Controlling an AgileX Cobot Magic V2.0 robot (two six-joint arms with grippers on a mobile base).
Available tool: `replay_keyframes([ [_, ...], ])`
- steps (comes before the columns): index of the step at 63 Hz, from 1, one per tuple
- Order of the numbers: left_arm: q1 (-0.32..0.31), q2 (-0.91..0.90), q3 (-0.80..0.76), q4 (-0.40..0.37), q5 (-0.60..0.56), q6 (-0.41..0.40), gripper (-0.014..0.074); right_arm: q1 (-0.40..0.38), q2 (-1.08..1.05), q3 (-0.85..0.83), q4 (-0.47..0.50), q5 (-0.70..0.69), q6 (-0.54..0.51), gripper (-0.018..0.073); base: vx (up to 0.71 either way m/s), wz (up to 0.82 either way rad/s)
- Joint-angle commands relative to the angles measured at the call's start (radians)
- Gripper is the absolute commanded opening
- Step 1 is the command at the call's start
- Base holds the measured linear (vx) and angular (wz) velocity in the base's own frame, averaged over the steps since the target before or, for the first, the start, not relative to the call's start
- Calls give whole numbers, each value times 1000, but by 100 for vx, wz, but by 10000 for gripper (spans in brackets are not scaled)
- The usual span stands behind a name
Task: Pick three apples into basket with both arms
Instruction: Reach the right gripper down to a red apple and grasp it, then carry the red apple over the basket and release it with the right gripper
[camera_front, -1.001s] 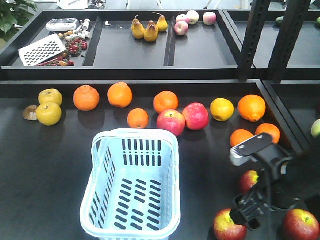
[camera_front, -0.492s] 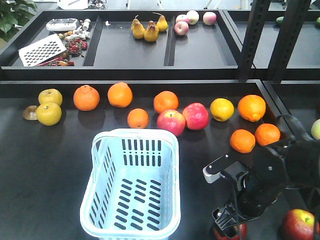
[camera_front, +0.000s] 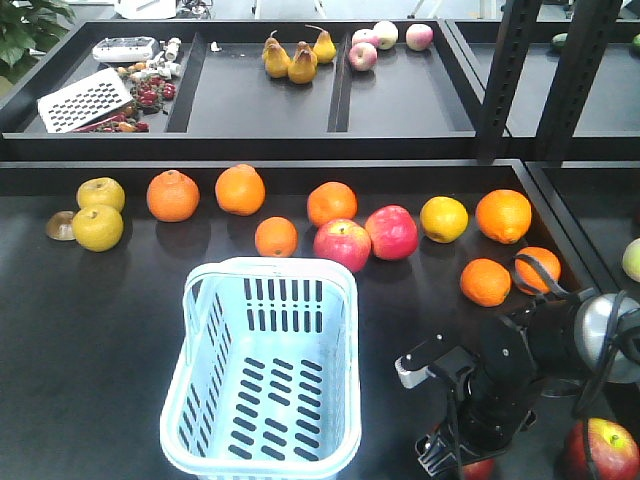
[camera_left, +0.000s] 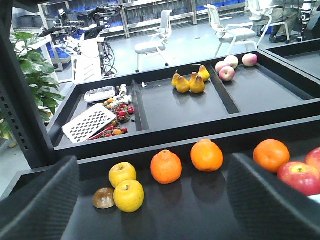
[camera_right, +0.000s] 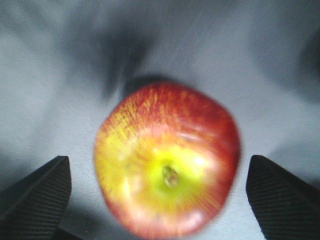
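Our right pincer (camera_right: 156, 167) hangs wide open straight above a dark red apple (camera_right: 167, 184) on the table (camera_front: 90, 345), its jaws either side without touching, placed so we can close on it, while the empty basket (camera_front: 200, 300) waits to its left and our left pincer (camera_left: 155, 200) gapes empty.

Glossy fruit, a plastic basket and matt black surfaces.
The dark red apple with a yellow-green patch (camera_right: 167, 160) has smooth, waxy, shiny skin, while the black finger pads (camera_right: 37, 192) are matt and finely ribbed. The pale blue-white slotted basket (camera_front: 272, 264) is smooth moulded plastic with a soft sheen. The black table top (camera_front: 90, 340) looks matt, and the round oranges (camera_front: 503, 215) show faintly dimpled peel.
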Motion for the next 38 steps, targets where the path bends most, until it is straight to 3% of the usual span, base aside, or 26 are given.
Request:
replay_keyframes([
  [1, 2, -2, -24, 20, -49, -12, 572, 1, -31, -24, 0, -19, 3, 626, 0, 0],
  [19, 2, -2, -24, 20, -49, -12, 572, 1, -33, -24, 9, 7, 4, 354, 0, 0],
  [26, 2, -2, -24, 20, -49, -12, 572, 1, -43, -24, 18, 34, 16, 304, 0, 0],
  [38, 2, -2, -24, 20, -49, -12, 572, 1, -119, -24, 15, 77, 41, 299, 0, 0],
])
